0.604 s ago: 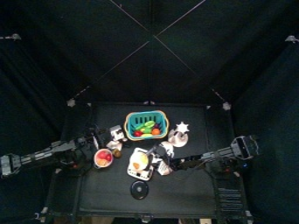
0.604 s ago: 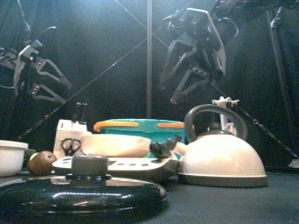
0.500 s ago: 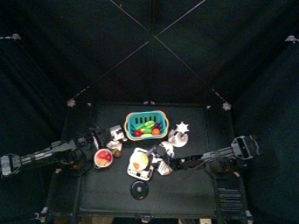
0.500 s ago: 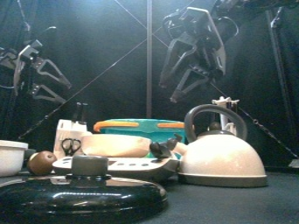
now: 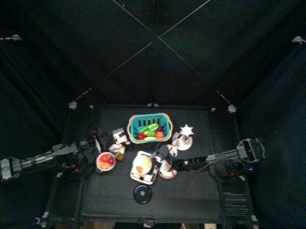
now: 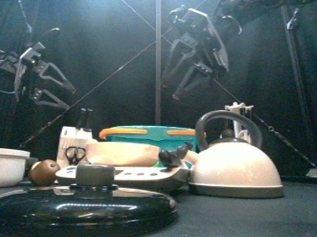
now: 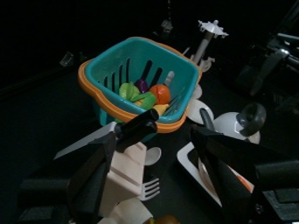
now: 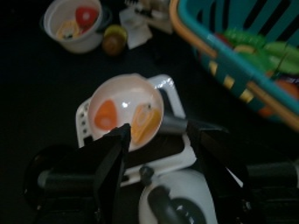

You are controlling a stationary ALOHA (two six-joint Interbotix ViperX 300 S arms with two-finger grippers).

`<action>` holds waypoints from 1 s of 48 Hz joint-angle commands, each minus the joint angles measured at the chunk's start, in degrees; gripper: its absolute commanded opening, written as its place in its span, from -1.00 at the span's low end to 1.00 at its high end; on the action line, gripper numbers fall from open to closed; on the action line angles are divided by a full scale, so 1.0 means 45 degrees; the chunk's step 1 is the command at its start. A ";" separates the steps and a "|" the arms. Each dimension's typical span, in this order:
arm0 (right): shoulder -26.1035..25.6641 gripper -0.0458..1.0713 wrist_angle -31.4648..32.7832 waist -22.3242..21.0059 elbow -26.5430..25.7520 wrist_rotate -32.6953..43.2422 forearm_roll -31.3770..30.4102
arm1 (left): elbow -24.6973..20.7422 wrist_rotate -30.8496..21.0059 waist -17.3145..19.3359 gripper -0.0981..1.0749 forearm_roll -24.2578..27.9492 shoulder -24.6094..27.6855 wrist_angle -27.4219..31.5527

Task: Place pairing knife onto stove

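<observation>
I cannot pick out the pairing knife; a white holder [image 6: 76, 141] [image 7: 131, 169] at the table's left carries dark-handled utensils and a fork. The stove [image 8: 86, 122] [image 5: 142, 165] shows as a white plate under a pan with two pieces of toy food [image 8: 125, 108], mid-table. My left gripper [image 7: 173, 127] [image 6: 43, 85] hangs open high over the left side, facing the teal basket [image 7: 131, 70]. High over the pan and the kettle [image 6: 235, 164], my right gripper [image 8: 163, 133] [image 6: 188, 81] is open and holds nothing.
The basket [image 5: 148, 128] of toy vegetables stands at the back. A white bowl [image 8: 76, 18] with food sits front left, a dark pot lid [image 6: 87, 205] at the front edge, a white star-topped piece [image 5: 185, 132] at the right.
In the front view my right gripper has shifted a little to the left and upward. The left arm and the things on the table have not moved.
</observation>
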 commanded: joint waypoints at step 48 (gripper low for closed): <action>-0.0176 0.66 -0.5195 -0.4355 -0.0176 -0.0020 -0.2246 | -0.1953 0.0039 -0.2676 0.85 0.2305 0.0117 0.9902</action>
